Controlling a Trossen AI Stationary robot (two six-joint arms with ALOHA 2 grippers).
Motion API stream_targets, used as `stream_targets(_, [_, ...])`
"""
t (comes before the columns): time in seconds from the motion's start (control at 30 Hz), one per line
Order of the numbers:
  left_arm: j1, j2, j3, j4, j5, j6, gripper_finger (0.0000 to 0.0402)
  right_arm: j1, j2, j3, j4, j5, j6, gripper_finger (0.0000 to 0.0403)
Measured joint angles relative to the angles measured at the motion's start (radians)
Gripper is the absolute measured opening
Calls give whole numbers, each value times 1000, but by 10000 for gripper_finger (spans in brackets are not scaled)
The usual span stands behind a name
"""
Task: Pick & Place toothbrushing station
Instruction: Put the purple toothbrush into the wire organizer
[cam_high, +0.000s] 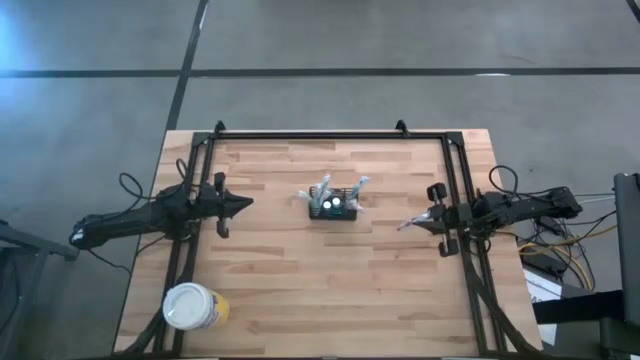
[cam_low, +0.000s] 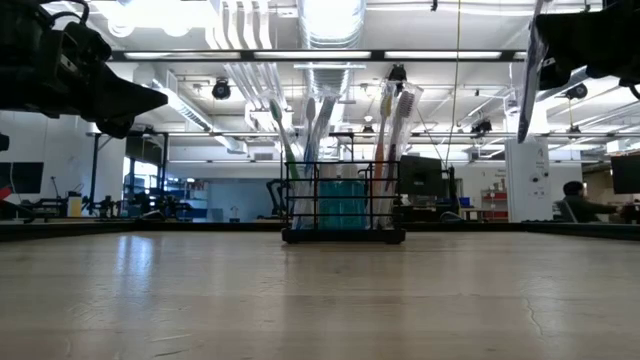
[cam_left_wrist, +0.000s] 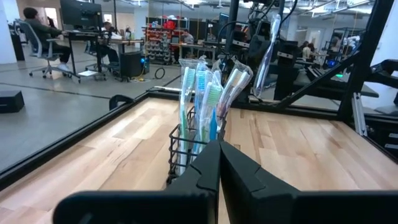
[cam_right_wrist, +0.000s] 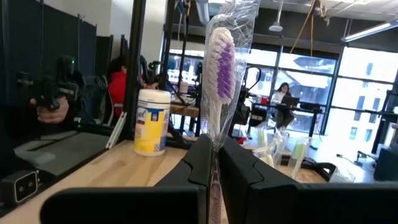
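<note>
High view shows the toothbrushing station (cam_high: 333, 206), a small black slatted holder, standing upright on the wooden table (cam_high: 300, 290) just past the table's centre toward twelve o'clock. Wrapped toothbrushes (cam_high: 322, 190) lean out of it, most fanning toward twelve o'clock and one tipping toward two o'clock.

The left gripper (cam_high: 243, 204) sits at nine o'clock from the holder, well apart from it, its tip aimed at the holder. In the left wrist view its two fingers (cam_left_wrist: 205, 171) lie pressed together with nothing between them, and the holder (cam_left_wrist: 186, 149) with its brushes stands straight ahead past the fingertips.

The right gripper (cam_high: 420, 220) sits at three o'clock from the holder, also well apart, pointing back toward it. Its fingers (cam_right_wrist: 202, 158) are closed tight on a wrapped toothbrush (cam_right_wrist: 217, 81) with purple and white bristles; in the right wrist view the brush stands up from between the fingertips inside clear film. In the high view the same brush (cam_high: 408, 224) shows as a pale sliver sticking out from the gripper tip toward the holder.

A round yellow-labelled wipes canister with a white lid stands near the table's seven o'clock corner, well away from both arms and the holder.

In the low view the holder (cam_low: 343, 210) rests flat on the tabletop with a teal item inside and brushes rising above its rim, while both arms hang above the surface to either side. People sit at desks in the room beyond the table.
</note>
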Motion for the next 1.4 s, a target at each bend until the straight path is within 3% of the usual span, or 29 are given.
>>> stream_targets(0.63, [0,0,1,26,-24,-23,12,0,0,0,0,0,-1,13])
stream_targets(0.97, [0,19,83,44,-38,-47,12,0,0,0,2,5,-5,13])
stream_targets(1.13, [0,118,168,57,-74,3,12,-1,7,0,40,96,11,13])
stream_targets(1.4, [0,422,333,190,-76,88,12,-1,113,67,98,82,11,13])
